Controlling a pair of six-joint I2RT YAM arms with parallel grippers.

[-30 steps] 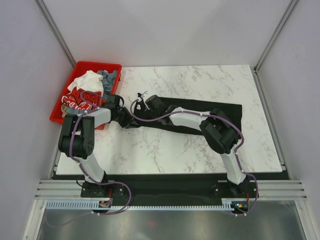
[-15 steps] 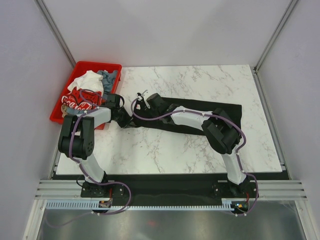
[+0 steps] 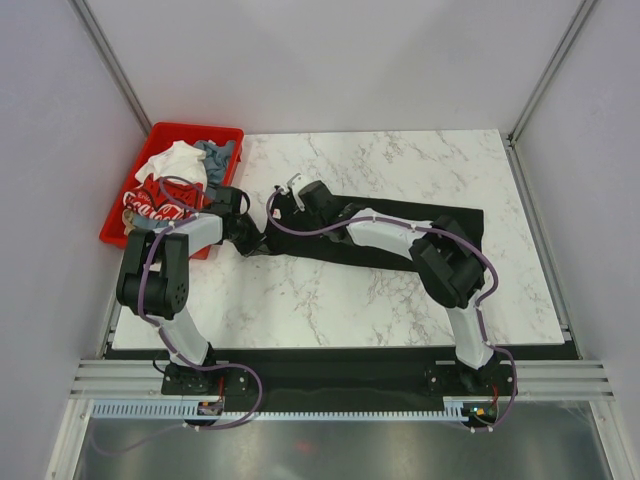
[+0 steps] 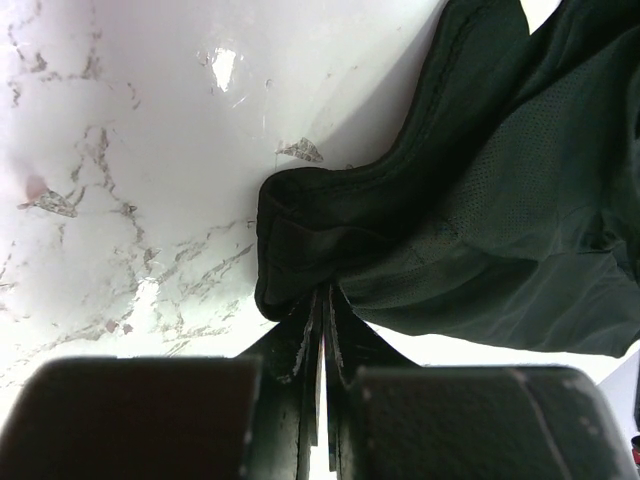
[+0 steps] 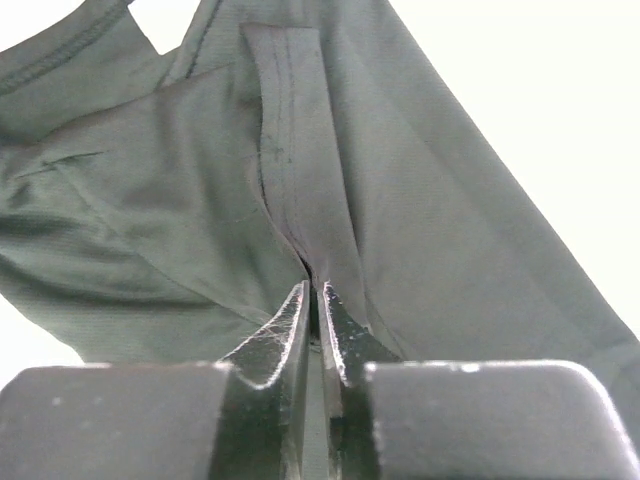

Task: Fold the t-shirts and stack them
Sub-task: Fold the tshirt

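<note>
Both clamped on the black t-shirt (image 4: 500,180), left end effector (image 4: 322,295) and right end effector (image 5: 312,290), likely to pull it flat.

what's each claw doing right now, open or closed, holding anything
left claw: closed, pinching a bunched edge of the black t-shirt
right claw: closed, pinching a fold of the same shirt

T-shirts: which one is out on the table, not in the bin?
The plain black cloth t-shirt, stretched across the white marble table. The white t-shirt, red Coca-Cola t-shirt and grey-blue t-shirt are heaped in the red plastic bin.
</note>
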